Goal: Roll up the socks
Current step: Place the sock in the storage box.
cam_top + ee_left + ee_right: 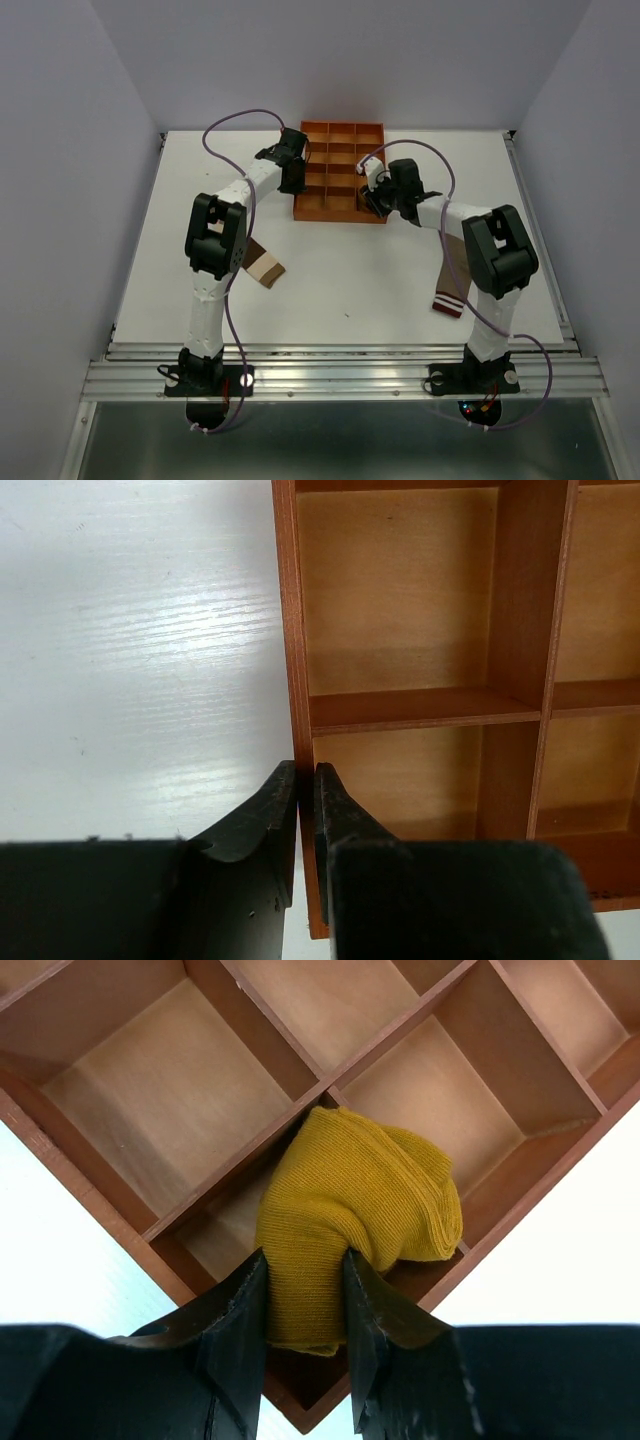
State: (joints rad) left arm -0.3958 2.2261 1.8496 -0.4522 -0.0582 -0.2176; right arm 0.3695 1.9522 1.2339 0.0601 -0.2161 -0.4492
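So, the white table (340, 290) holds an orange tray (322, 214) at its far side. The yellow sock (350, 1200) is a soft, bunched lump over a near corner box, pinched by the right claw (305, 1285) (only that wrist view shows it). The left claw (306, 780) clamps the tray's left wall. From above only, the brown sock (450, 300) lies flat at the right and the cream sock (264, 268) at the left.

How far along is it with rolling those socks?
About a third. The mustard sock looks bundled already. The right gripper holds it at a corner compartment of the orange tray, while the left gripper pinches the tray's side wall. Left to do: the cream-and-tan sock and the brown sock lie unrolled on the table.
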